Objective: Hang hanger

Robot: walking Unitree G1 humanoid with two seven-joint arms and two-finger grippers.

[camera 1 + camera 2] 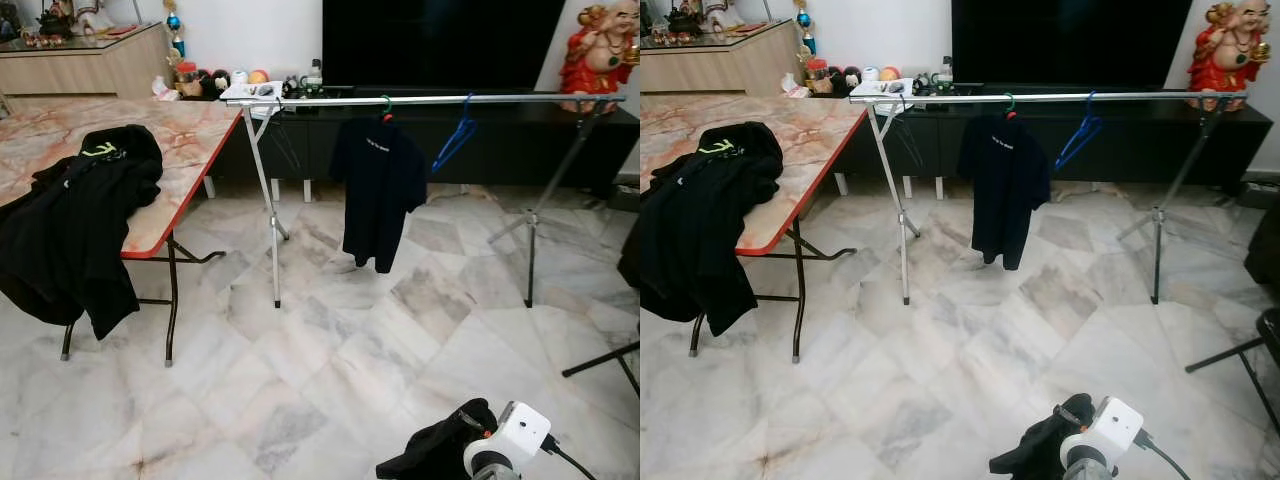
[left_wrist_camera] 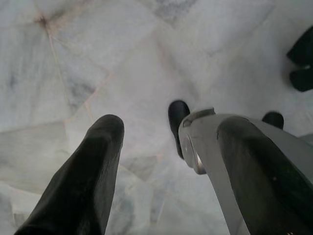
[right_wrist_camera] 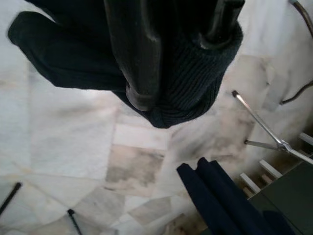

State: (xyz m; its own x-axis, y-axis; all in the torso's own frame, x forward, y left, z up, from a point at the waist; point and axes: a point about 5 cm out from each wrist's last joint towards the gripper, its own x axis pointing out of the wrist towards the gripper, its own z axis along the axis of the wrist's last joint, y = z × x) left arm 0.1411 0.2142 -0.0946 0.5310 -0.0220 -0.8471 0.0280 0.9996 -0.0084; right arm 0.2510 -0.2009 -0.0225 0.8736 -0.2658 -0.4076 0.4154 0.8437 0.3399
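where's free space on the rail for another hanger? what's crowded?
On the rail: a bare stretch between the left tripod leg and the hung black shirt, and a longer one right of the empty blue hanger, up to the right stand. Crowded: shirt and blue hanger sit close together mid-rail. The right gripper is shut on dark cloth.

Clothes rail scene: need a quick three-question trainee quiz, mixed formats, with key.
1. True or false: the blue hanger on the rail is bare.
2. The right gripper holds: A) dark cloth B) a bottle C) nothing.
3. Fill in: the black clothes on the table hang over its ____ edge.

Key: 1 true; 2 A; 3 front. The left gripper is open, over the floor.
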